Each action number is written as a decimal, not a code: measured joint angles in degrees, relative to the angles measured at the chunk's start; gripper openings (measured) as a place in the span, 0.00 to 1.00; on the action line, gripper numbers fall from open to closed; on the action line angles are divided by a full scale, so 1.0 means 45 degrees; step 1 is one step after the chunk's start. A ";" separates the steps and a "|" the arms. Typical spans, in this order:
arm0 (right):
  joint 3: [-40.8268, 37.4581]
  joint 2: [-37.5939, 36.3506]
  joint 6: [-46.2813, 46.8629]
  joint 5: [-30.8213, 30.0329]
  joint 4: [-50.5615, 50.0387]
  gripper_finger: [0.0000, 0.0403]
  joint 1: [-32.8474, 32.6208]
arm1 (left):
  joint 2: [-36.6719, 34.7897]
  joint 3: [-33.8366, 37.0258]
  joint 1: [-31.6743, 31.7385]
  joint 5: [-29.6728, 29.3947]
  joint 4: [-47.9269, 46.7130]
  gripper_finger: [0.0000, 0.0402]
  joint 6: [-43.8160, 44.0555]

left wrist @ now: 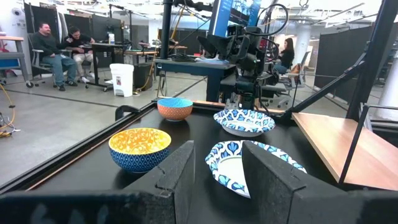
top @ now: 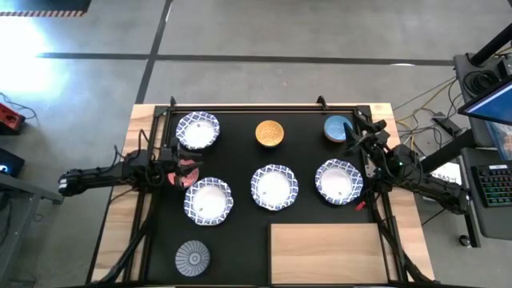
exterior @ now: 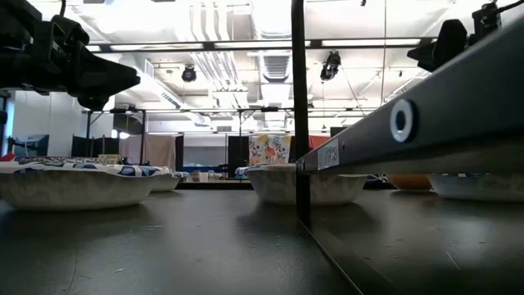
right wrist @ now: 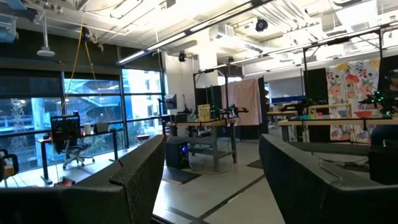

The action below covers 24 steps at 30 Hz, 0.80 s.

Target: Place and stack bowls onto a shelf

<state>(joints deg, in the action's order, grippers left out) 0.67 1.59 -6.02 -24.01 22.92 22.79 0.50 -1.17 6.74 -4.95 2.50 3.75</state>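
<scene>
Four large white bowls with blue rims sit on the black mat [top: 240, 232]: one at far left [top: 198, 130], one at near left [top: 208, 200], one in the middle [top: 274, 186], one at right [top: 338, 181]. The orange-yellow bowl [top: 270, 134] and the blue bowl [top: 338, 128] stand near the far edge; the grey-striped bowl [top: 192, 258] stands at the near left. The pink-red bowl [top: 187, 173] shows partly under my left gripper [top: 173, 170], which is open and raised [exterior: 74, 70]. My right gripper [top: 360, 142] is open between the blue bowl and the right large bowl. The shelf [top: 324, 252] lies at the near right.
A metal frame [top: 264, 107] runs around the mat, with a post [exterior: 299, 106] and a slanting bar [exterior: 409, 123] close in the low view. The left wrist view looks past my open fingers [left wrist: 217, 180] at the middle bowl [left wrist: 249, 168]. People sit in the room beyond [left wrist: 56, 46].
</scene>
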 joint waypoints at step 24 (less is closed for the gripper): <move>0.0000 0.0003 0.0000 0.0000 0.0000 0.62 0.0000 | -0.0001 0.0005 -0.0002 0.0000 0.0448 0.29 0.0000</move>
<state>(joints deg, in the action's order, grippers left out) 0.67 1.60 -6.02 -24.01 22.92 22.79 0.49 -1.15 6.73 -4.95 4.51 3.75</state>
